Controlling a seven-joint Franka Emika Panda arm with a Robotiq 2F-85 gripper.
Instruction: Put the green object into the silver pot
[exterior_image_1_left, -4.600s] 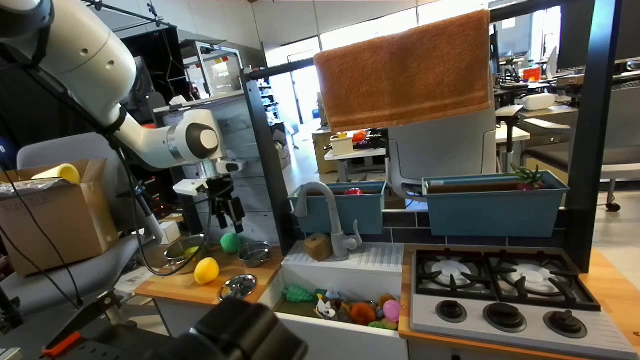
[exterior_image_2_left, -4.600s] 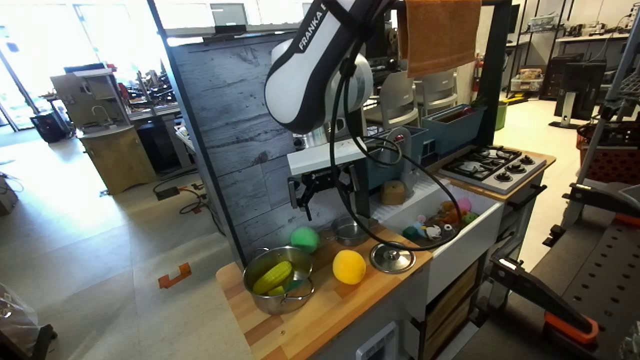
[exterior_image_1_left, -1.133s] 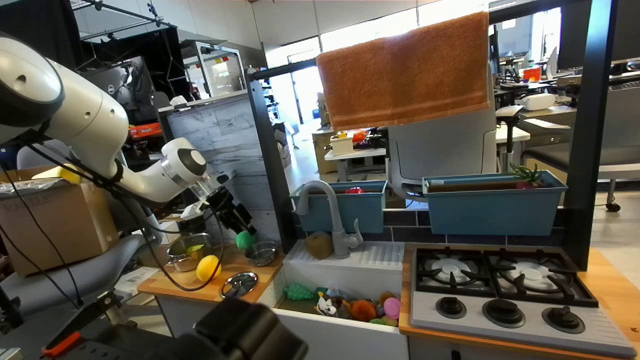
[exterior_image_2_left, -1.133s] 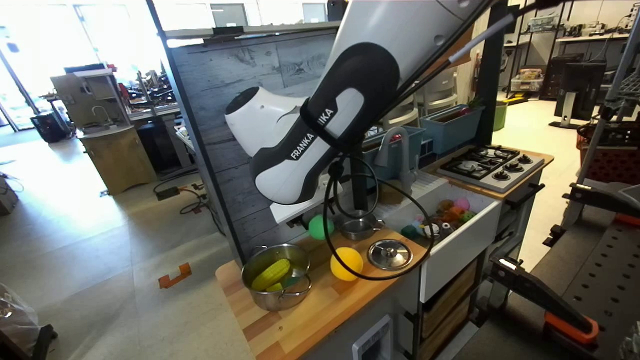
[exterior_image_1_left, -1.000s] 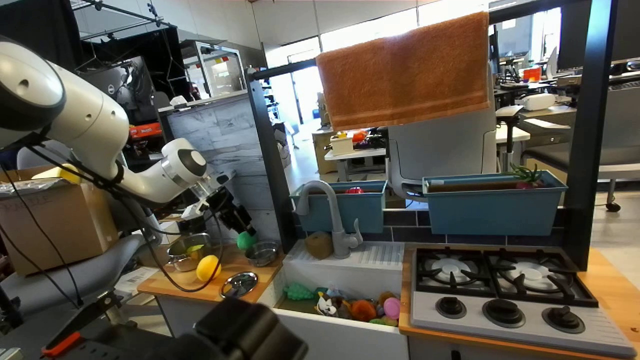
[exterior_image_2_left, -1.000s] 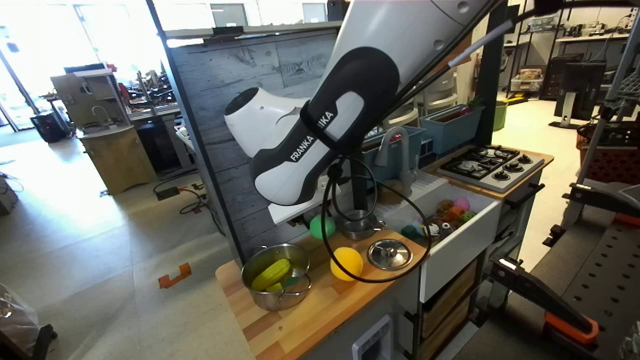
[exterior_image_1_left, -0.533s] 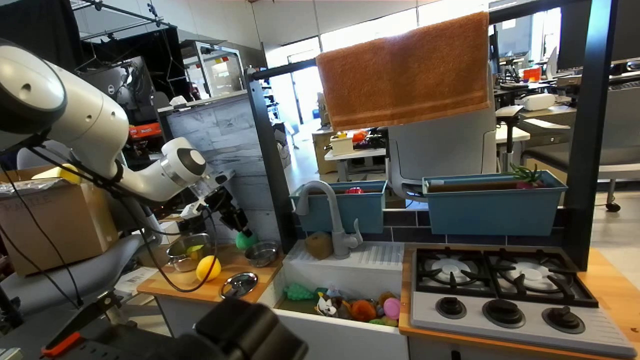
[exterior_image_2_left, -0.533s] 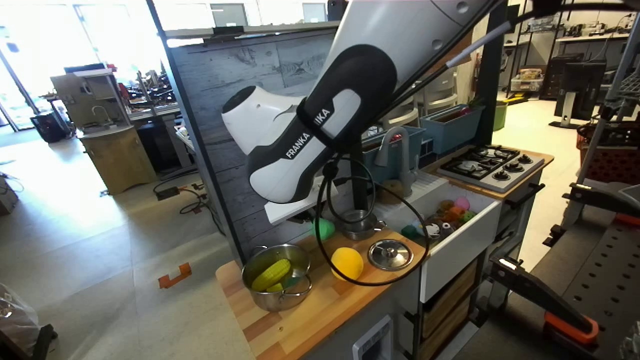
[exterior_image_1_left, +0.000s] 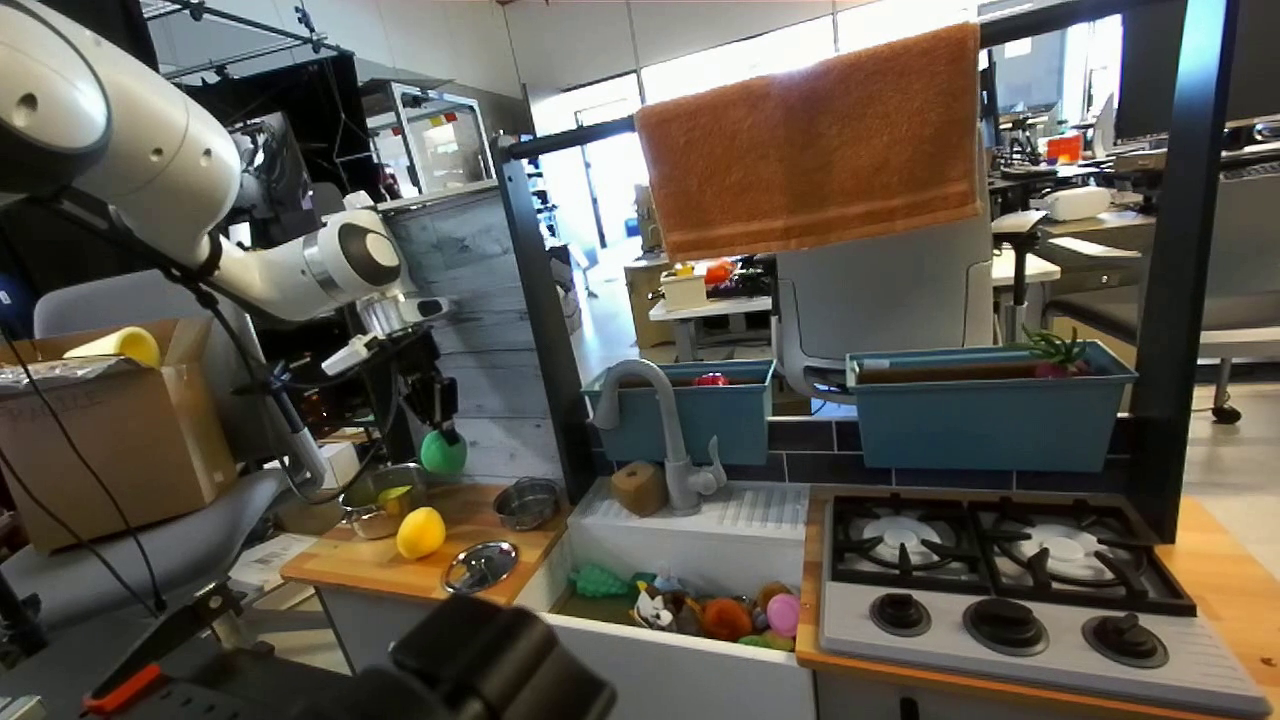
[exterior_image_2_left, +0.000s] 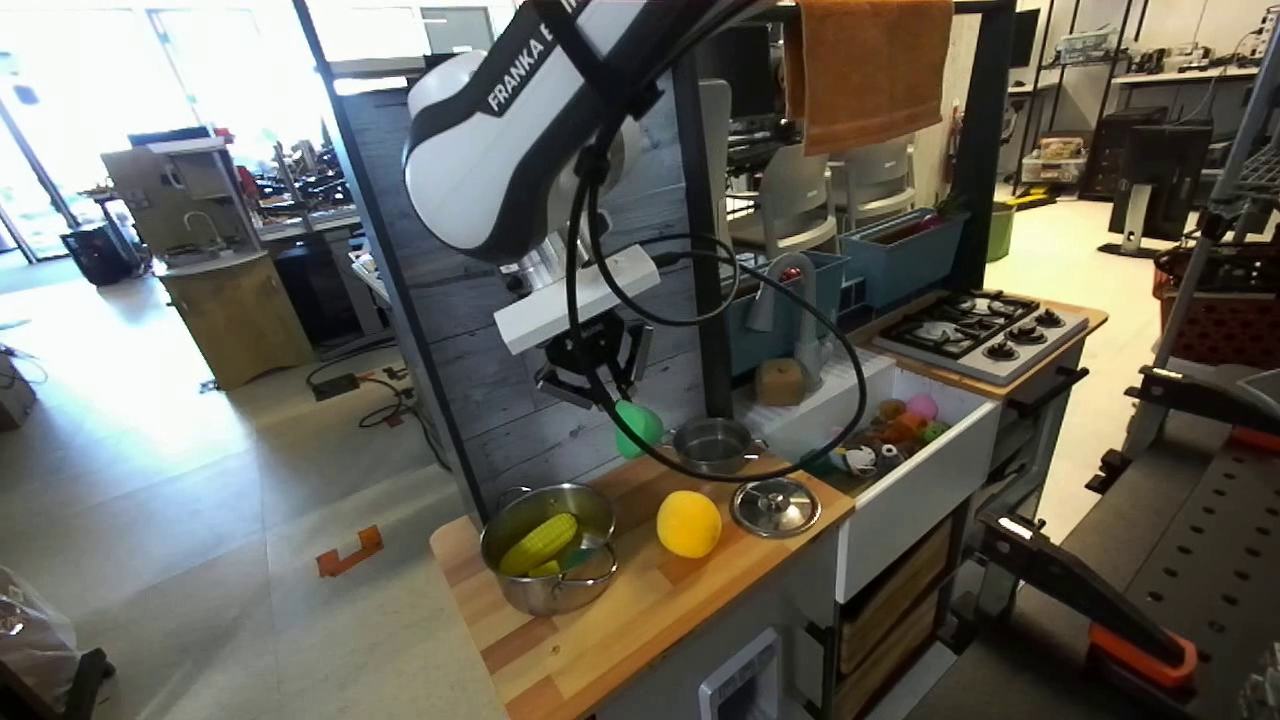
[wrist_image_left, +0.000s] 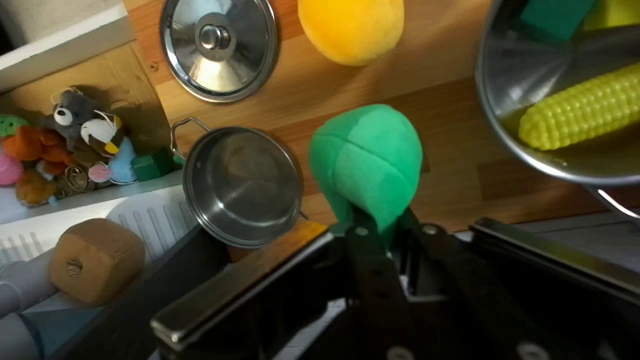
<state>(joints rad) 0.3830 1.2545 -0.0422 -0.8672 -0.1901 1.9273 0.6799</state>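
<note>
Across the lower middle of the frame in an exterior view runs the wooden worktop (exterior_image_2_left: 640, 600). At its left end stands the larger steel pot (exterior_image_2_left: 530, 595). Black and jointed, the hand (wrist_image_left: 382, 227) enters at the bottom of the wrist view, its fingers drawn nearly together on a pinch of cloth. Left of centre there sits the smaller steel pot (wrist_image_left: 240, 215); which pot the task means I cannot tell. Farther up the frame lies the knobbed steel lid (wrist_image_left: 220, 77). At the centre hangs the green plush toy (wrist_image_left: 370, 155), held by one bunched end, clear of the worktop. It should be light, soft and hard to damage, its nap likelier to cling than slip. That pinch looks narrow; a deeper hold across the round body would probably curb swinging.
</note>
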